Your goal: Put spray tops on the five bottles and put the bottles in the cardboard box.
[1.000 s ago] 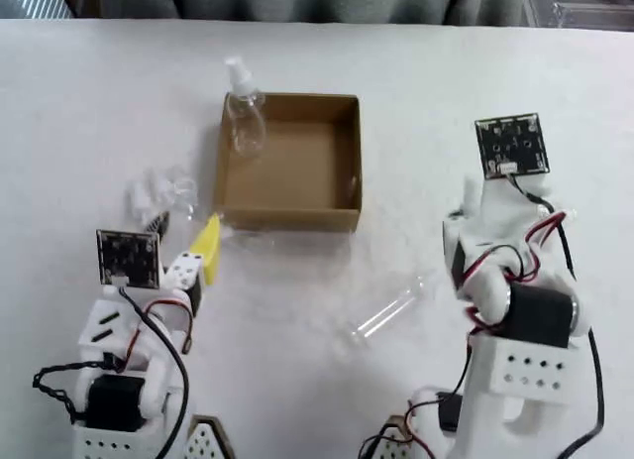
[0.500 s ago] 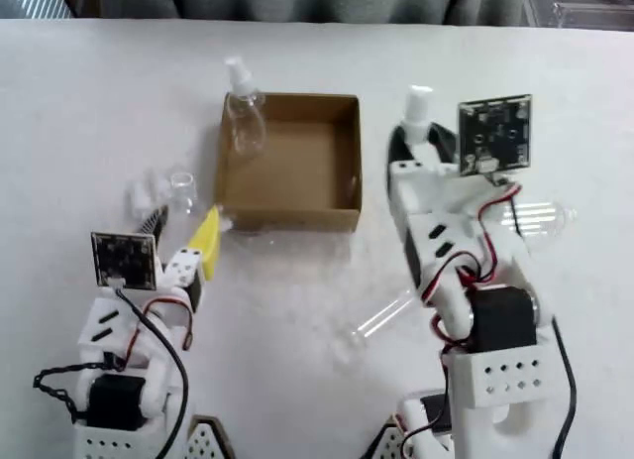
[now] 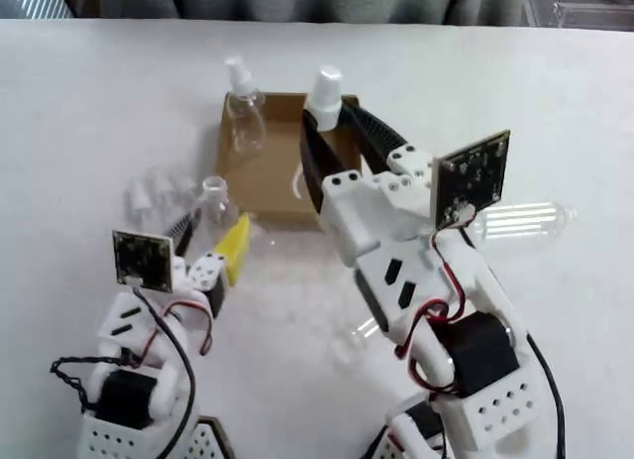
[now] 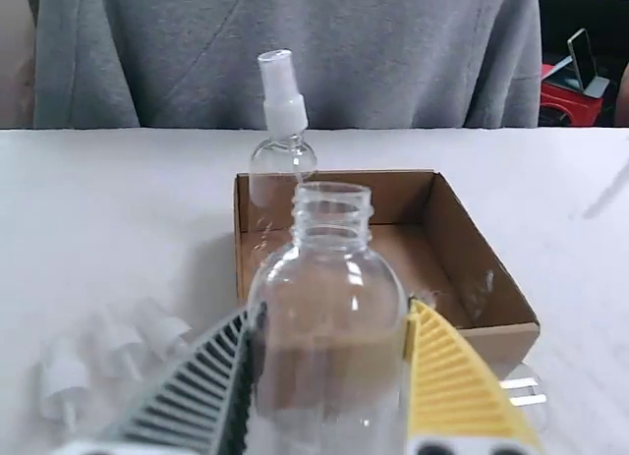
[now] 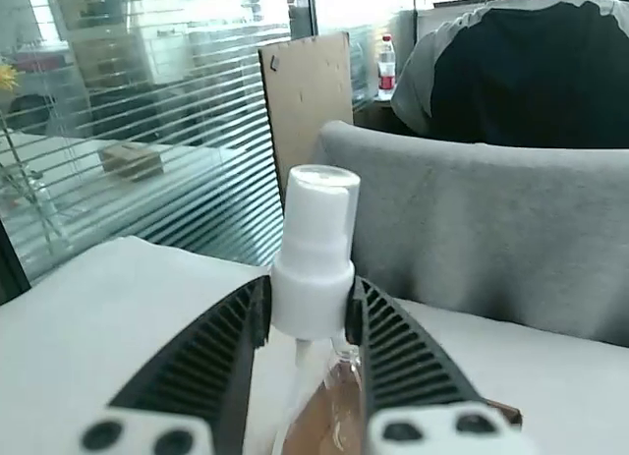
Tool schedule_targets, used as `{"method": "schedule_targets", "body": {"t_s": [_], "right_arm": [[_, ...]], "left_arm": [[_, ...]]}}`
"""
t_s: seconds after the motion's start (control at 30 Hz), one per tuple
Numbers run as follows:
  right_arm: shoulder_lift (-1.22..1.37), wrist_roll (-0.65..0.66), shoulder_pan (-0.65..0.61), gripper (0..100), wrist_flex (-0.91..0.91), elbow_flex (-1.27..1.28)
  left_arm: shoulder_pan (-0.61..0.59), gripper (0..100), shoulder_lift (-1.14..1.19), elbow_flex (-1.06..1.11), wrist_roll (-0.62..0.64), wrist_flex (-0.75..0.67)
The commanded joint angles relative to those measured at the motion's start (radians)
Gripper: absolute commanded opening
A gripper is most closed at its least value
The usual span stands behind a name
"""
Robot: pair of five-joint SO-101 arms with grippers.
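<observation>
Swinging left since a moment ago, my right gripper (image 3: 328, 110) is squeezing a spray top (image 3: 325, 86) above the box (image 3: 253, 167). It is bringing the top toward the open bottle (image 3: 212, 194), which my left gripper (image 4: 331, 327) is gripping upright by the box's near corner for capping.

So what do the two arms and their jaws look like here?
Both are white printed shells with black motors, red and black cables and a dark square circuit board at the wrist. The left arm has one yellow ribbed jaw and one dark grey; the right arm has two black ribbed jaws.
</observation>
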Motion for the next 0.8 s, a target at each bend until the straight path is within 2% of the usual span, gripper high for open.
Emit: {"method": "schedule_targets", "body": {"t_s": [0.0,0.37,0.77], "right_arm": [[0.001,-0.015,-0.025,1.6,-0.091,-0.011],[0.191,-0.017,-0.031,1.6,-0.348,-0.017],[0.211,-0.017,-0.166,1.6,-0.352,-0.018]], "left_arm": [[0.033,2,-0.012,-0.011,-0.017,0.002],[0.035,2,-0.012,-0.003,-0.017,-0.002],[0.028,2,-0.012,-0.002,-0.017,-0.003]]}}
